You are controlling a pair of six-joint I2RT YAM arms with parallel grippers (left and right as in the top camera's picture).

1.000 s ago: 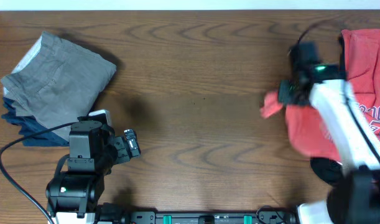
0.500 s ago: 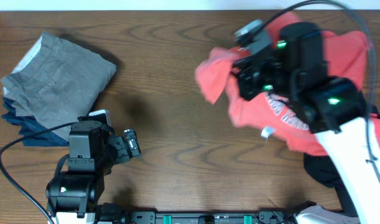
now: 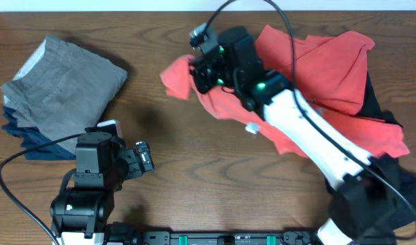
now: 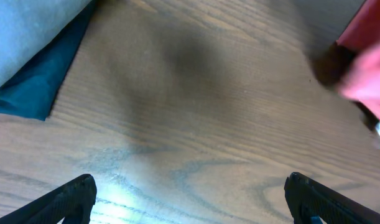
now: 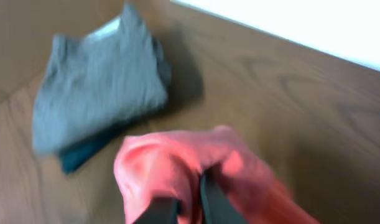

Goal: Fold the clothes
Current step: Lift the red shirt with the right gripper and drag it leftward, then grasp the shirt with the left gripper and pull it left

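The coral-red T-shirt (image 3: 330, 82) lies stretched across the right half of the table, its lettering hidden. My right gripper (image 3: 197, 71) is shut on one end of it and holds that end at the table's upper middle; the right wrist view shows the red cloth (image 5: 171, 168) bunched between the fingers (image 5: 190, 208). A black garment (image 3: 381, 109) lies under the shirt at the far right. My left gripper (image 4: 190, 199) is open and empty over bare wood at the lower left, seen from above in the overhead view (image 3: 143, 160).
A folded stack with a grey garment (image 3: 61, 92) on a dark blue one (image 3: 30, 143) sits at the far left; it also shows in the right wrist view (image 5: 96, 93). The blue corner shows in the left wrist view (image 4: 34, 87). The back table edge runs along the top.
My right gripper has dragged the red shirt leftward from the right edge to the table's upper middle, spreading the cloth behind it. The left arm has not moved.
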